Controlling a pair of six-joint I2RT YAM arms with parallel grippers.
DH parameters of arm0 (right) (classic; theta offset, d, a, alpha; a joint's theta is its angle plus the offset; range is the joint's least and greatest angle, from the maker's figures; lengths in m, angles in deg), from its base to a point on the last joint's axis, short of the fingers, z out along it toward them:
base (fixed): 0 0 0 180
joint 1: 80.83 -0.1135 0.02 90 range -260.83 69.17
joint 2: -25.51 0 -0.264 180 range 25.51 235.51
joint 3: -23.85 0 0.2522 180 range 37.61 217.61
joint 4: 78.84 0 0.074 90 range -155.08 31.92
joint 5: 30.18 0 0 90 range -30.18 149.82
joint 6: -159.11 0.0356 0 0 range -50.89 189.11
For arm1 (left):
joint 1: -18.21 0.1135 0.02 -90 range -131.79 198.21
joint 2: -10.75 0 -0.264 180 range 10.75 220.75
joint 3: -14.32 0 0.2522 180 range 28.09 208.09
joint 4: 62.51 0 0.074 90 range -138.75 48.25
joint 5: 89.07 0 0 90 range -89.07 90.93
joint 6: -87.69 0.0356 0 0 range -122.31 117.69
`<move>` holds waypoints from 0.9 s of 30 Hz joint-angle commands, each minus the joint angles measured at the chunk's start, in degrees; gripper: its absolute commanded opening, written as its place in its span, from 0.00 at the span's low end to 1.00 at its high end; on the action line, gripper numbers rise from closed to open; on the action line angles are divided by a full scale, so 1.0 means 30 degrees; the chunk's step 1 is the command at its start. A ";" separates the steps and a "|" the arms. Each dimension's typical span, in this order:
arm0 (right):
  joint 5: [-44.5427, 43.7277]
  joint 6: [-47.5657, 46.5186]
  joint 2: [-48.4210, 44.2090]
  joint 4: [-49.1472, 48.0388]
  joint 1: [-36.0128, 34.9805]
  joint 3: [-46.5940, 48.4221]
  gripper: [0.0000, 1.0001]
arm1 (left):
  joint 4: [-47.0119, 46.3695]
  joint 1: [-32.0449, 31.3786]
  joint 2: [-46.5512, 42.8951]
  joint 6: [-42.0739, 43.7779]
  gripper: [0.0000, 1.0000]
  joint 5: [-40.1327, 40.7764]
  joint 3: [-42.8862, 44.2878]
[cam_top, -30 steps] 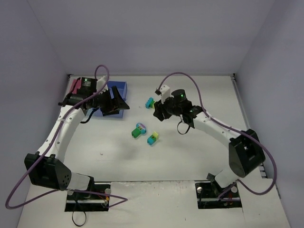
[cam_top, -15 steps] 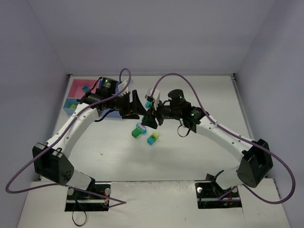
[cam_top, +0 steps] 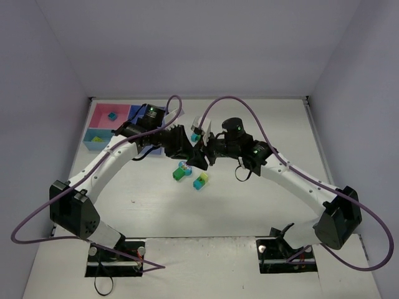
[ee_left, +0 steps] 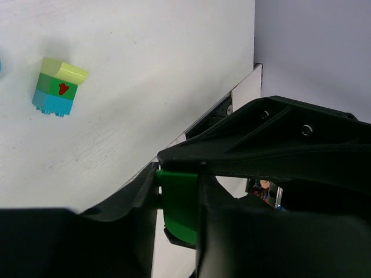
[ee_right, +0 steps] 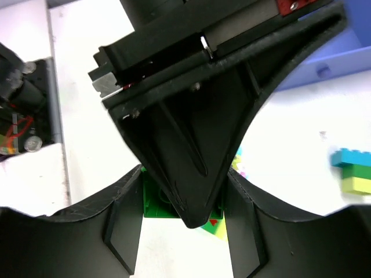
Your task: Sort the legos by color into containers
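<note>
A dark green lego (ee_left: 179, 205) hangs above the middle of the table, gripped from both sides. My left gripper (cam_top: 197, 160) is shut on it, its fingers pressed against the brick's faces. My right gripper (ee_right: 182, 227) is shut on the same dark green lego (ee_right: 155, 200), and the left fingers (ee_right: 191, 174) reach in from above. Of the containers, the pink one (cam_top: 100, 112) holds a teal lego (cam_top: 112, 116). The light-blue one (cam_top: 93, 138) is in front of it, and the medium-blue one (cam_top: 138, 111) is partly hidden by my left arm.
Below the grippers lie a green and teal lego pair (cam_top: 180, 172) and a yellow-green and teal stack (cam_top: 200, 181). A teal lego (cam_top: 196, 135) lies behind them. A three-colour stack (ee_left: 58, 87) shows in the left wrist view. Walls enclose the table.
My left arm swung from over the medium-blue container to the middle of the table and shut on the dark green lego that my right gripper holds. The right gripper shifted slightly left.
</note>
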 commanded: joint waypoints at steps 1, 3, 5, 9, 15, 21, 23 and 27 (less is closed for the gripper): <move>-0.0192 -0.0036 -0.0691 -0.1415 -0.0230 0.0624 0.19 | -0.1476 -0.0544 -0.0503 -0.0165 0.01 -0.0720 0.0358; -0.0544 -0.0094 -0.0778 -0.1386 -0.0201 0.0420 0.33 | -0.1623 -0.0544 -0.0650 -0.0020 0.00 -0.0516 0.0182; -0.0924 -0.0036 -0.0895 -0.1357 -0.0172 0.0273 0.48 | -0.1594 -0.0486 -0.0680 0.0214 0.00 -0.0339 0.0239; -0.3347 0.0517 -0.1393 -0.1268 0.0003 -0.0371 0.78 | -0.0279 0.0011 -0.0213 0.1878 0.00 0.1006 0.0824; -0.6722 0.2363 -0.2651 -0.1122 0.0618 -0.1689 1.00 | 0.1568 0.2411 0.1075 0.4080 0.00 0.4812 0.2318; -0.8865 0.4591 -0.3358 -0.0509 0.0854 -0.2687 1.00 | 0.1308 0.4462 0.3035 0.6686 0.00 1.1783 0.5041; -0.8720 0.5175 -0.2919 -0.0186 0.0854 -0.2745 1.00 | 0.0492 0.4786 0.3711 0.7215 0.00 1.3190 0.5860; -0.8309 0.6433 -0.2420 -0.0242 0.0824 -0.2979 0.86 | -0.0918 0.5548 0.6196 0.8183 0.11 1.5684 0.6946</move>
